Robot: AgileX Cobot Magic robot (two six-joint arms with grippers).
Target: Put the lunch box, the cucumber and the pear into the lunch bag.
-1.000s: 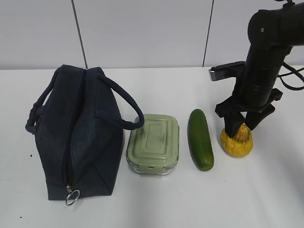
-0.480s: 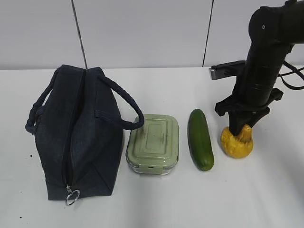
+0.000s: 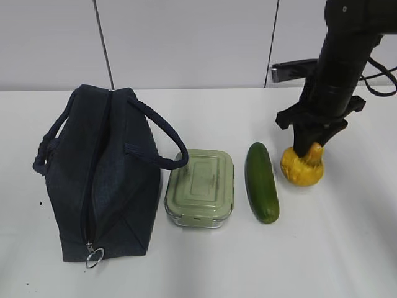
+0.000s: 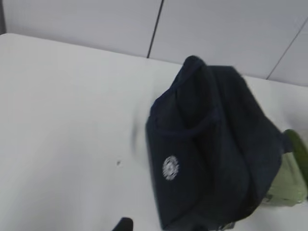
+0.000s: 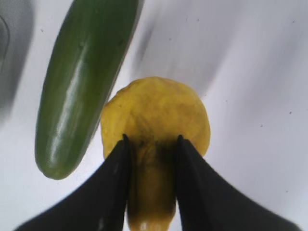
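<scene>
White tabletop [image 3: 347,248] (a few dark specks), pale panelled wall [image 3: 186,43] with dark vertical seams

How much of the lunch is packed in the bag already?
Nothing is packed yet. The lunch bag looks unzipped, its mouth a narrow slit. The right gripper is closed on the pear by its narrow top. The lunch box and the cucumber lie on the table. All three must go in, once the bag is opened wider.

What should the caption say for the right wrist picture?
Right claw pinching the pear's narrow top, cucumber lying alongside.
</scene>
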